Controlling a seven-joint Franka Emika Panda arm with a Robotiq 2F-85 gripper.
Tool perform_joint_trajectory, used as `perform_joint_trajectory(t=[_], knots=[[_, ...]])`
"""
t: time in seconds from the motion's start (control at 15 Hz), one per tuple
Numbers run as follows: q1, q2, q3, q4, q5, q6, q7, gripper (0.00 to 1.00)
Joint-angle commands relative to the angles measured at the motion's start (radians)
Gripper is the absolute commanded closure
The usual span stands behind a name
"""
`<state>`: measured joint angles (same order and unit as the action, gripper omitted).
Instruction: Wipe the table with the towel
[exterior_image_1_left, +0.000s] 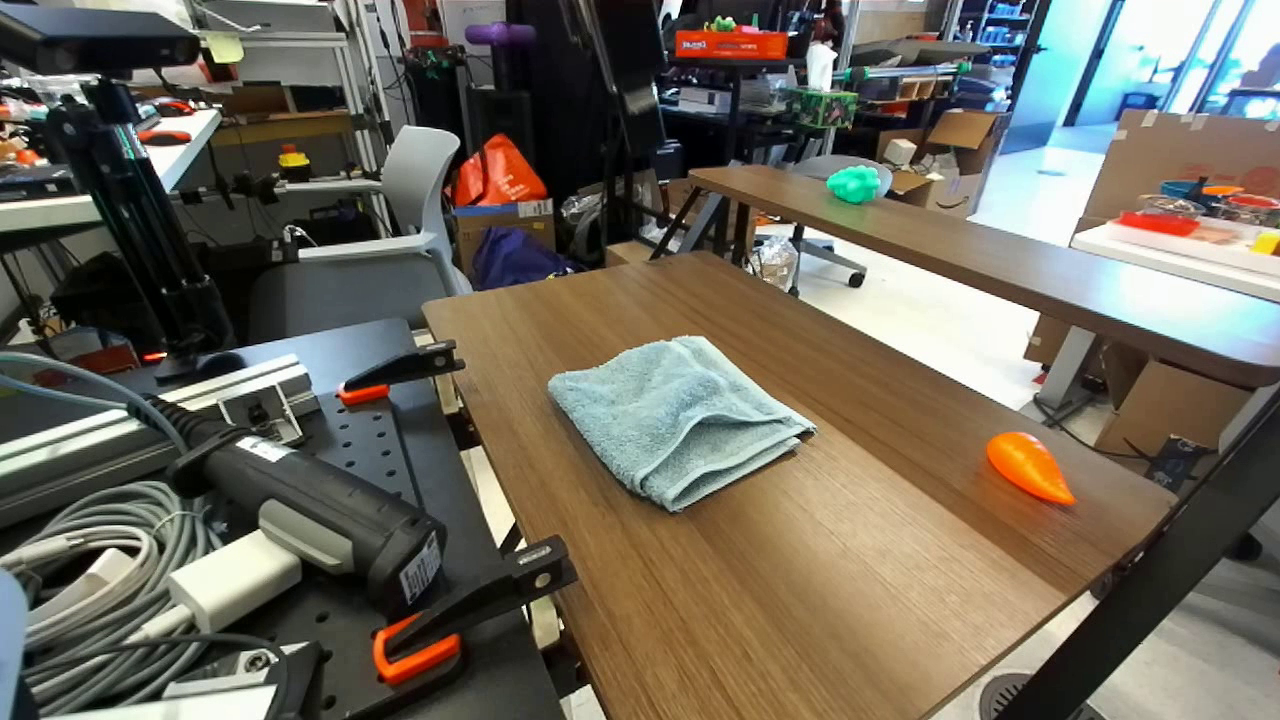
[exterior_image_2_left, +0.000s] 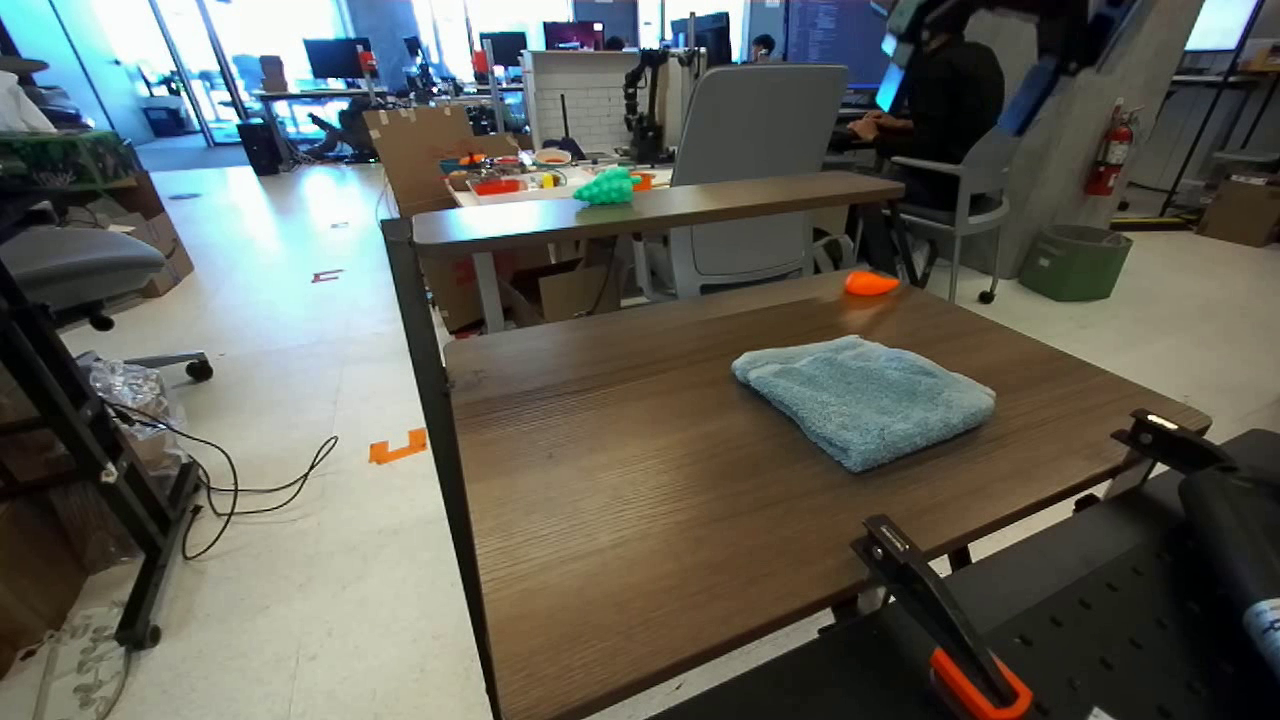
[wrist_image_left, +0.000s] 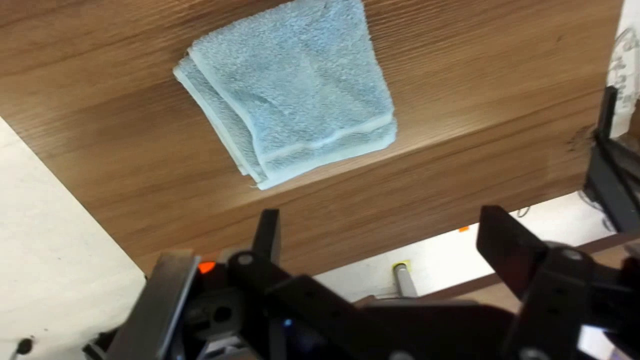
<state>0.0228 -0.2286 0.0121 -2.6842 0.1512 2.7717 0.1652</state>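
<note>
A light blue towel lies folded, flat and slightly rumpled on the brown wooden table. The towel shows in both exterior views and at the upper middle of the wrist view. The table also shows in all views. In the wrist view my gripper is open, with its two black fingers wide apart and nothing between them. The towel is apart from the fingers, ahead of them. What looks like the gripper hangs at the top edge in an exterior view, well above the table.
An orange teardrop-shaped object lies near one table end. A raised brown shelf carries a green bumpy object. Black clamps sit on the dark bench along the table edge.
</note>
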Motion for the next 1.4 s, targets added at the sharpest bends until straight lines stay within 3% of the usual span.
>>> perform_joint_trajectory(t=[0.0, 0.13, 0.2, 0.53, 0.8, 1.33], knots=[[-0.075, 0.181, -0.044, 0.1, -0.014, 0.0, 0.038, 0.0], [-0.096, 0.229, -0.062, 0.137, -0.046, -0.06, 0.041, 0.0], [-0.081, 0.179, -0.057, 0.079, -0.014, -0.008, 0.013, 0.0], [-0.091, 0.236, -0.066, 0.126, -0.059, -0.065, 0.02, 0.0], [-0.048, 0.307, -0.021, 0.15, 0.019, -0.084, -0.014, 0.0], [0.018, 0.524, -0.009, 0.264, -0.01, -0.092, 0.15, 0.0]])
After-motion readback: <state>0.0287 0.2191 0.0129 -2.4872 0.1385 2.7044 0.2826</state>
